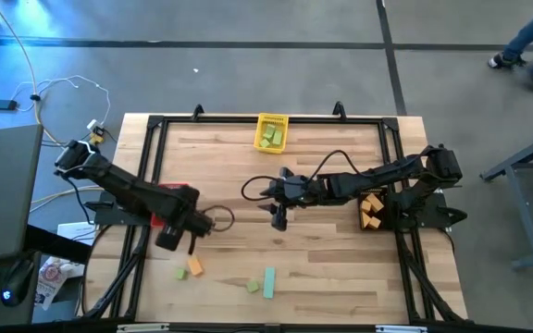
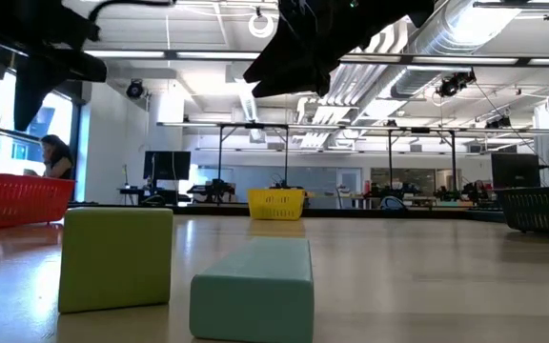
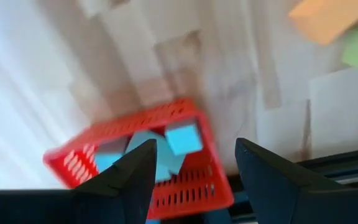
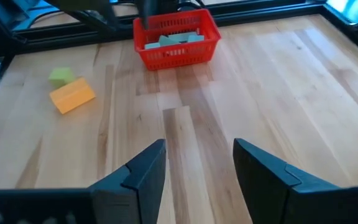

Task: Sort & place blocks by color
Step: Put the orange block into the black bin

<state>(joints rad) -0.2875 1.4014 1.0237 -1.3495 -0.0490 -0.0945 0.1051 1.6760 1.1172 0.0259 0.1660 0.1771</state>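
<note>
Your left gripper (image 1: 192, 242) hangs over the table's left side next to the red bin (image 4: 176, 38), which holds teal blocks (image 3: 182, 138); its fingers (image 3: 135, 174) stand half open with nothing between them. Your right gripper (image 1: 278, 220) hovers over the bare middle of the table, fingers parted and empty. Loose near the front edge you have an orange block (image 1: 195, 267), two light green blocks (image 1: 180, 273) and a teal bar (image 1: 268, 283); green ones fill the yellow bin (image 1: 271, 132), orange ones the black bin (image 1: 371, 213).
</note>
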